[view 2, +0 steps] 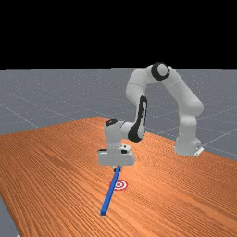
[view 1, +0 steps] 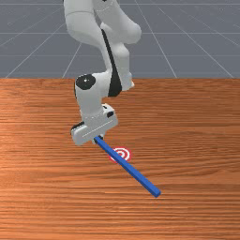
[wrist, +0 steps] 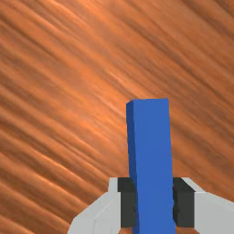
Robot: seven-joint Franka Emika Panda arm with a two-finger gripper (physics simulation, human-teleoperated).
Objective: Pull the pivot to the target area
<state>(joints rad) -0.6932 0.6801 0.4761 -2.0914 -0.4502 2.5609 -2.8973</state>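
Blue bar (view 1: 133, 171), which I'm guessing is the "pivot" here, is pinched in the pincer (wrist: 155, 202) right near one end, squeezed from both sides with a short stub poking out past the grip. The rest of it slants away over the wooden surface (view 1: 47, 187), and the long free end points to the front view's lower right, on the side away from the arm's base (view 2: 187, 141). In the front view it cuts across the target area (view 1: 123, 152) just off the middle; in the far view it only covers the rings' left edge, so my read is that it's close but not centred. Can't tell from these whether the bar lies flat on the wood or rides a bit above it. For the pull itself, I'd hold that squeeze firm and go slow and level, because with the grip way out at one end, the free end looks like it could lag or swing round if you yank it. Looks to me like it mostly wants a small sideways shift toward the front view's upper right, plus some pull back toward the base if it's the bar's middle you want on the rings. Don't twist the hand while doing it, since a tiny turn at the grip gets big at the far tip. And don't press down either, or the bar could drag on the grain and slip.
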